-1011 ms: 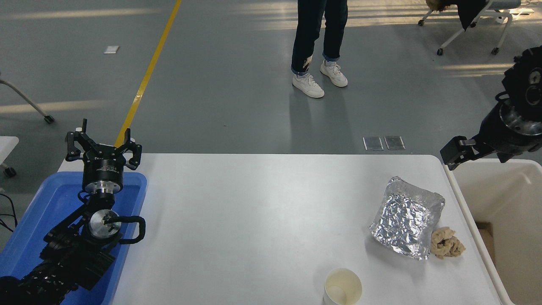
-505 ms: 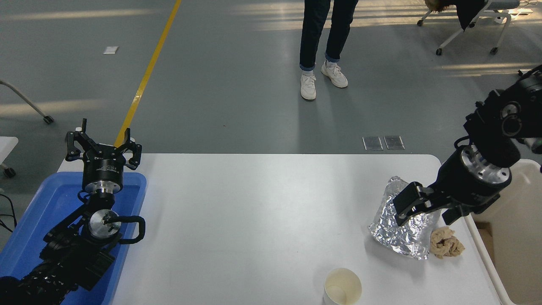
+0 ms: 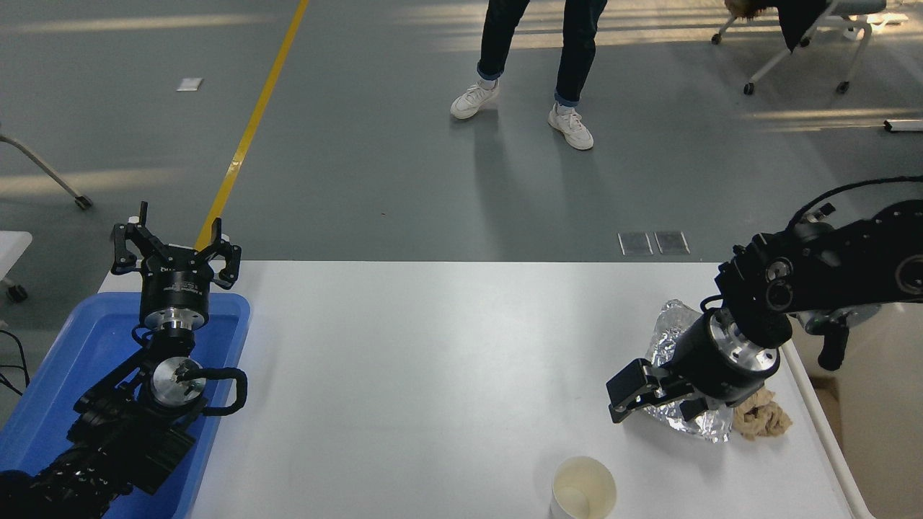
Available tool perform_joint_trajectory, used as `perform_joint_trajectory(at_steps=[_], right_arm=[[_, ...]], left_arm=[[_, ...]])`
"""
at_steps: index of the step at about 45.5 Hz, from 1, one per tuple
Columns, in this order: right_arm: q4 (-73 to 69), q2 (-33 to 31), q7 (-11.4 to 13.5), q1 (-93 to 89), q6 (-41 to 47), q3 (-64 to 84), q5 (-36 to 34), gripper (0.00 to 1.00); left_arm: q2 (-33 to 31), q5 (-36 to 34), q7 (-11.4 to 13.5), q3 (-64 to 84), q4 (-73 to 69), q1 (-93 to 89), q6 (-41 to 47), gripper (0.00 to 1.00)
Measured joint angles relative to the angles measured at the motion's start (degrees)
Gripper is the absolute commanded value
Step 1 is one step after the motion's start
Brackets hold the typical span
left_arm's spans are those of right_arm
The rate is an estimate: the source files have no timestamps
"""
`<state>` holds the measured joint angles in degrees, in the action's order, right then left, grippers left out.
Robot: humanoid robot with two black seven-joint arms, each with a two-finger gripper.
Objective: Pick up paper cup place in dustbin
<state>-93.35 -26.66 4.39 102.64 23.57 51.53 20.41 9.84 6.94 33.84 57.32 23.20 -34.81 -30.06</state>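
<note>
1. So on my feed the paper cup [image 3: 584, 488] stands upright at the near edge of the white desk [image 3: 433, 375], mouth up, cream inside showing, nothing touching it.
2. My right pincer [image 3: 626, 395] hangs over the desk just up and to the right of the cup, apart from it. It's holding nothing; I can't tell from this angle how wide its fingers stand.
3. Right behind that pincer lies a crumpled silver foil sheet [image 3: 670, 339], mostly covered by the arm, and a small tan wad [image 3: 762, 419] sits just beside the foil's right corner.
4. The beige dustbin [image 3: 883, 404] is off the desk's right edge; only part of its wall is in the shot.
5. My left pincer [image 3: 175, 249] is parked at the left above the blue tray [image 3: 65, 360], fingers spread wide, empty.
6. A person's legs [image 3: 541, 43] in white shoes are on the floor well past the far side.
</note>
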Motion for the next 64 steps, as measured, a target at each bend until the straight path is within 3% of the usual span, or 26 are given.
perform_joint_trajectory(at_steps=[38, 40, 45, 48, 49, 50, 64], right_arm=[[5.2, -0.74, 0.07, -22.1, -6.79, -10.06, 4.36, 1.0], [6.25, -0.39, 0.07, -23.66, -7.89, -10.57, 4.61, 0.89], [7.36, -0.14, 0.07, -25.31, -8.95, -11.01, 5.27, 0.29], [7.96, -0.03, 0.07, -26.21, -9.56, -11.22, 6.09, 0.22], [8.14, 0.0, 0.07, -26.44, -9.73, -11.28, 6.37, 0.15], [8.33, 0.04, 0.07, -26.73, -9.93, -11.34, 6.7, 0.01], [9.26, -0.4, 0.25, -27.25, -10.59, -11.19, 8.06, 0.0]], left_arm=[[0.0, 0.02, 0.0, -0.01, 0.0, 0.0, 0.0, 0.99], [0.0, 0.02, 0.0, -0.01, 0.0, 0.0, 0.0, 0.99], [0.0, 0.01, 0.0, -0.01, 0.0, 0.0, 0.0, 0.99], [0.0, 0.01, 0.0, -0.01, 0.0, 0.0, 0.0, 0.99], [0.0, 0.01, 0.0, -0.01, 0.0, 0.0, 0.0, 0.99], [0.0, 0.02, 0.0, -0.01, 0.0, 0.0, 0.0, 0.99], [0.0, 0.04, 0.0, -0.01, 0.0, 0.0, 0.0, 0.99]])
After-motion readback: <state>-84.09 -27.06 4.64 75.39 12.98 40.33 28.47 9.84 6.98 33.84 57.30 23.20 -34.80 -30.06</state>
